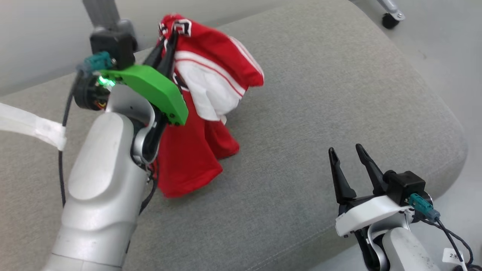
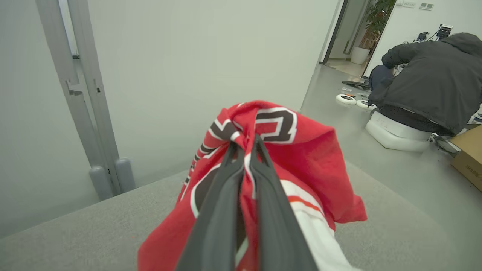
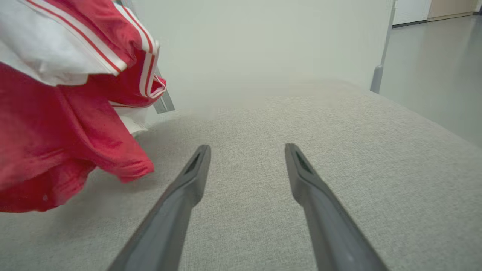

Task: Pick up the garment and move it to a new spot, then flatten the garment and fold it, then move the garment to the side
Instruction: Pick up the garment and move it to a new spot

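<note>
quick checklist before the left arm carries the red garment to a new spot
1. Grip: left gripper shut on the bunched top of the garment: ok.
2. Clearance: garment hem off the grey cushion: cannot tell, it hangs right at the surface.
3. Other arm: right gripper open, holding nothing, apart from the garment: ok.
4. Set-down room: bare cushion ahead of the right gripper: ok.
5. Bystander: person in the background, away from both arms: ok.
</note>
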Robot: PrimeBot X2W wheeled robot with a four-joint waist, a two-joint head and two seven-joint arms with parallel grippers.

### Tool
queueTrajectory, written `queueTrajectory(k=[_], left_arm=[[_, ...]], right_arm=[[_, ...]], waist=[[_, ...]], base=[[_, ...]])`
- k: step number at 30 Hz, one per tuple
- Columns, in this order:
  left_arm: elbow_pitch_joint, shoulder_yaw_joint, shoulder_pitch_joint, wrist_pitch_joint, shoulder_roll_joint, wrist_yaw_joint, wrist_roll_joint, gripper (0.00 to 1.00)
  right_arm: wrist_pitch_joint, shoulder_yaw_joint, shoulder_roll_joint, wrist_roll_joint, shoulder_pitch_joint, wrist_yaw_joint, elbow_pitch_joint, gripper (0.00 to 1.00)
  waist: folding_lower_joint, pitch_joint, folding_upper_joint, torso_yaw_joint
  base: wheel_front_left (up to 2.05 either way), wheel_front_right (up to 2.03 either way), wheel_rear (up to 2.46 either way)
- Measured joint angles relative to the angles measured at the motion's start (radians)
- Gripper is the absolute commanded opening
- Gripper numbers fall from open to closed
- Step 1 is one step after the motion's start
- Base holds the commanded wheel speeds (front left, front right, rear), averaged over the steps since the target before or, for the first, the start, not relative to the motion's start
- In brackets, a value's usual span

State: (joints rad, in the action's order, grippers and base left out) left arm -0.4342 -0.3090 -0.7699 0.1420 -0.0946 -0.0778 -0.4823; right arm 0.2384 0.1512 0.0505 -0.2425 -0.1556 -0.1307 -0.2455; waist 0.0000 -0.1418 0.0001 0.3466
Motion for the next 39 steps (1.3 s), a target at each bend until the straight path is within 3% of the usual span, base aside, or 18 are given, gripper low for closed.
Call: queueTrajectory(k=[6,7,8,15,20,24,33,39], left_arm=[[-0.159,-0.055,0.066,-0.053,0.019,0.005,0.02,0.0],[-0.187,-0.058,0.069,-0.069,0.022,0.007,0.024,0.37],[-0.208,-0.068,0.069,-0.08,0.022,0.007,0.035,0.99],[-0.283,-0.076,0.072,-0.172,0.04,-0.004,-0.021,1.0],[-0.205,-0.08,0.104,-0.293,0.044,-0.014,-0.07,1.0],[-0.131,-0.065,0.155,-0.374,0.041,0.007,-0.065,1.0],[0.061,0.057,0.378,-0.405,-0.001,0.051,-0.008,1.0],[0.131,0.116,0.549,-0.406,-0.005,0.021,0.05,1.0]], right_arm=[[0.01,0.004,0.001,-0.019,-0.002,0.0,-0.006,1.0],[0.011,0.003,0.0,-0.02,-0.003,0.0,-0.008,1.0],[0.012,0.001,0.0,-0.02,-0.006,0.0,-0.01,1.0],[0.019,-0.027,-0.001,-0.016,-0.016,0.0,-0.016,1.0],[0.02,-0.087,-0.001,0.012,-0.014,0.0,-0.011,1.0],[0.02,-0.133,-0.001,0.036,-0.008,0.0,0.002,1.0],[-0.017,-0.176,-0.002,0.09,0.037,0.0,0.045,1.0],[-0.044,-0.175,-0.001,0.11,0.069,0.0,0.062,1.0]], waist=[[0.0,-0.047,0.0,0.079],[0.0,-0.058,0.0,0.086],[0.0,-0.067,0.0,0.091],[0.0,-0.1,0.0,0.074],[0.0,-0.099,0.0,0.018],[0.0,-0.082,0.0,-0.044],[0.0,-0.007,0.0,-0.189],[0.0,0.043,0.0,-0.263]], base=[[0.0,0.0,0.0],[0.0,0.0,0.0],[0.0,0.0,0.0],[0.0,0.0,0.0],[0.0,0.0,0.0],[0.0,0.0,0.0],[0.0,0.0,0.0],[0.0,0.0,0.0]])
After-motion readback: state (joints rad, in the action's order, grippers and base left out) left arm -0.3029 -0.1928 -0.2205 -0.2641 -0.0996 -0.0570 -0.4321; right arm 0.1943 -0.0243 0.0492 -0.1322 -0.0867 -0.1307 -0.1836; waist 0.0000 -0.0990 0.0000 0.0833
